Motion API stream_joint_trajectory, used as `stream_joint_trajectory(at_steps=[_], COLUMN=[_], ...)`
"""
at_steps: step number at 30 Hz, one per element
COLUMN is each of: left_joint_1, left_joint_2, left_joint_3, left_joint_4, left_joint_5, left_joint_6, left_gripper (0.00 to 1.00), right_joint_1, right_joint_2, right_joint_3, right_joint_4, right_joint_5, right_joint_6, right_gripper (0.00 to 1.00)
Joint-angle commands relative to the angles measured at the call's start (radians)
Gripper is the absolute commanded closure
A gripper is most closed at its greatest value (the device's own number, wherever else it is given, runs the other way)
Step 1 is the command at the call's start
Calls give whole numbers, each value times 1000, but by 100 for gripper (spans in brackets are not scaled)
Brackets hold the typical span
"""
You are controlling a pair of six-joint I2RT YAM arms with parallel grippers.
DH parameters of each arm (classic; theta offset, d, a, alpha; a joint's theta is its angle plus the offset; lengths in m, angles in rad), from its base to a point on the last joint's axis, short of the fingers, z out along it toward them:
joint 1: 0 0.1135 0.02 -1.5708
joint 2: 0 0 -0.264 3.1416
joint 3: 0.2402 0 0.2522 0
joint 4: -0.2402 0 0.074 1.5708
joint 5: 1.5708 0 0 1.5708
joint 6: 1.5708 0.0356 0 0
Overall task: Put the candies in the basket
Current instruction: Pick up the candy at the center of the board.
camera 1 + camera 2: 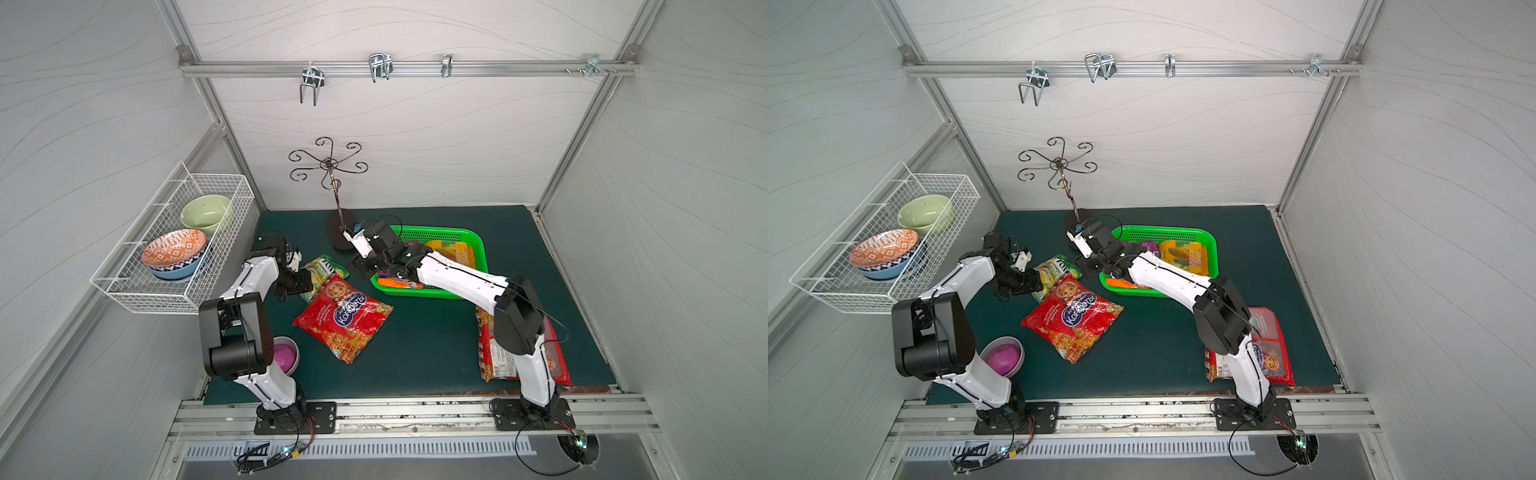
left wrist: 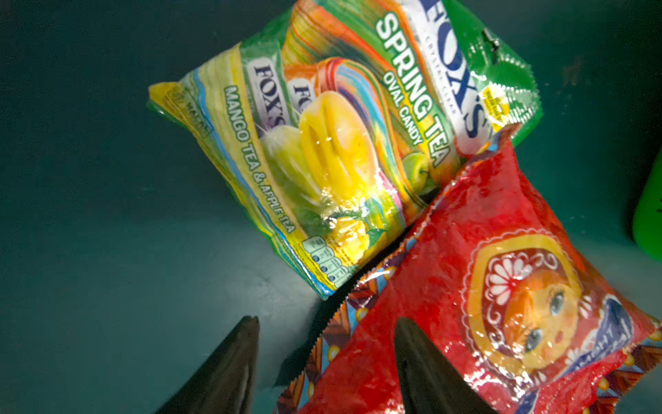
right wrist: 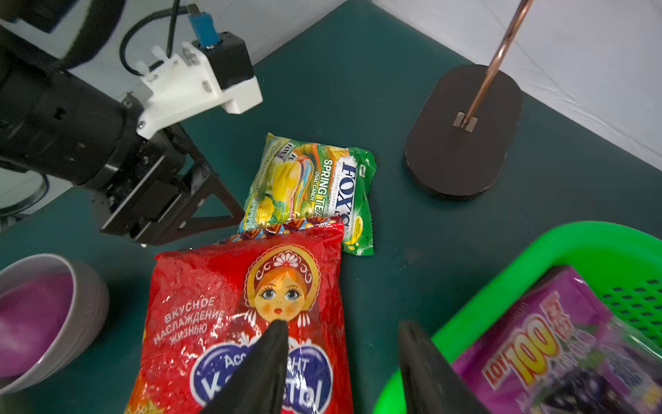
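Left of the centre of the mat [image 1: 436, 345] the red bag [image 1: 343, 318] lies flat, its corner over the green-yellow bag [image 2: 322, 154] at eleven o'clock. Both the left gripper [image 2: 326, 320] and right gripper [image 3: 344, 324] hang open and empty above them, probably to pick; the basket [image 1: 440, 230] waits at two o'clock.

The Fox's bag [image 1: 326, 268] lay behind the doll-printed bag [image 1: 345, 320], touching it; the basket [image 1: 440, 236] stood to their right, holding other bags [image 1: 453, 251].
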Motion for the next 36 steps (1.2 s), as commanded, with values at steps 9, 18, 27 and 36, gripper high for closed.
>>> stream_joint_trajectory(at_steps=[9, 18, 27, 36], left_joint_1=[5, 6, 5, 6], left_joint_2=[178, 267, 324, 310], left_joint_3=[101, 180, 215, 205], left_joint_4=[112, 95, 88, 87], left_joint_5=[0, 112, 155, 176], left_joint_6=[-102, -142, -126, -112], left_gripper=[37, 36, 37, 37], right_joint_1=[13, -47, -84, -89], right_joint_2=[371, 545, 608, 626], right_joint_3=[412, 527, 515, 493], right_joint_4=[-154, -159, -152, -110], right_joint_5=[17, -117, -196, -272], right_joint_6=[143, 400, 560, 618], right_gripper=[51, 55, 56, 61])
